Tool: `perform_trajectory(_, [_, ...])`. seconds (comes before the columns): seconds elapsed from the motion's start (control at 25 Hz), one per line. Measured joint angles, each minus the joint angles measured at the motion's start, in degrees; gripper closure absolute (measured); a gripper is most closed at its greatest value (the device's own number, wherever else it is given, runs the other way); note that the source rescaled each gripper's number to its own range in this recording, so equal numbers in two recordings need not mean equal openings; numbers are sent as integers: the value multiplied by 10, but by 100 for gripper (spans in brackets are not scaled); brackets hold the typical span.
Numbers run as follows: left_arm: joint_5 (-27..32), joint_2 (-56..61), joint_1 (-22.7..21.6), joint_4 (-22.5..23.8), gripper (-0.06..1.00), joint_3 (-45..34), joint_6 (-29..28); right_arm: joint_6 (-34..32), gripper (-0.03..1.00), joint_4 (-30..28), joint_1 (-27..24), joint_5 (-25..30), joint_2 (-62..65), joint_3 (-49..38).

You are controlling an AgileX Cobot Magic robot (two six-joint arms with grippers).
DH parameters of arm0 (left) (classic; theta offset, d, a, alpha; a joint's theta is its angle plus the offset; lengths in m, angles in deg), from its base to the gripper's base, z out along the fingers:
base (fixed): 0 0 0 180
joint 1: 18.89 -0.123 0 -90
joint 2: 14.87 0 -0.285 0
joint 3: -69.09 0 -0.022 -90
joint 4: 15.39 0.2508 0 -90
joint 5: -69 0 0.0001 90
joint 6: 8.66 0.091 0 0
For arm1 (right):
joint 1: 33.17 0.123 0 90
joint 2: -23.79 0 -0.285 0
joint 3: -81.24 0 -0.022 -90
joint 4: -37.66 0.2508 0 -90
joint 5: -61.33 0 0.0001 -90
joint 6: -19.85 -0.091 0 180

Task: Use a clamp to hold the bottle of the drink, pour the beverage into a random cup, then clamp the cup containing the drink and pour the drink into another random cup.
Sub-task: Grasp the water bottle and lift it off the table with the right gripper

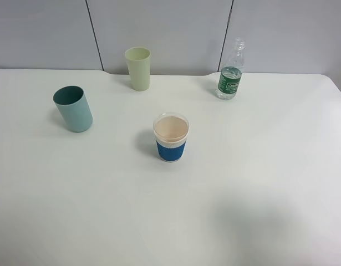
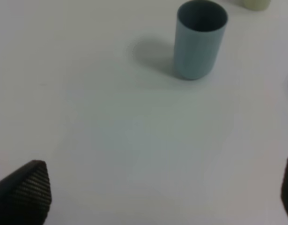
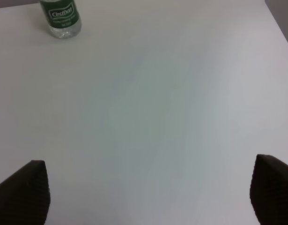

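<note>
The right gripper [image 3: 146, 192] is spread wide with nothing between its jaws, and only bare table [image 1: 259, 183] lies under it. The left gripper [image 2: 155, 194] is also spread wide and empty. Neither arm shows in the high view.

Ahead of the right gripper and well apart from it, the bottle [image 3: 61, 16] stands upright. Ahead of the left gripper stands the teal cup, also upright; its dark inside hides any liquid.

In the high view, taking the blue-sleeved paper cup [image 1: 171, 137] as the dial's centre, the bottle is at 1 o'clock, the pale yellow-green tumbler [image 1: 138, 68] at 11 and the teal cup at 10, all 4 apart.

This looks like step 1, with the bottle not yet clamped. Next, the right gripper likely needs to reach forward, straddle the green label and close firmly without tipping the bottle.
</note>
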Motion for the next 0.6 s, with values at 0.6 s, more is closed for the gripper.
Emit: perform_trajectory(0.6, [0,0,0,0,-6,0,0,6,22,0,0,-281,-317,8])
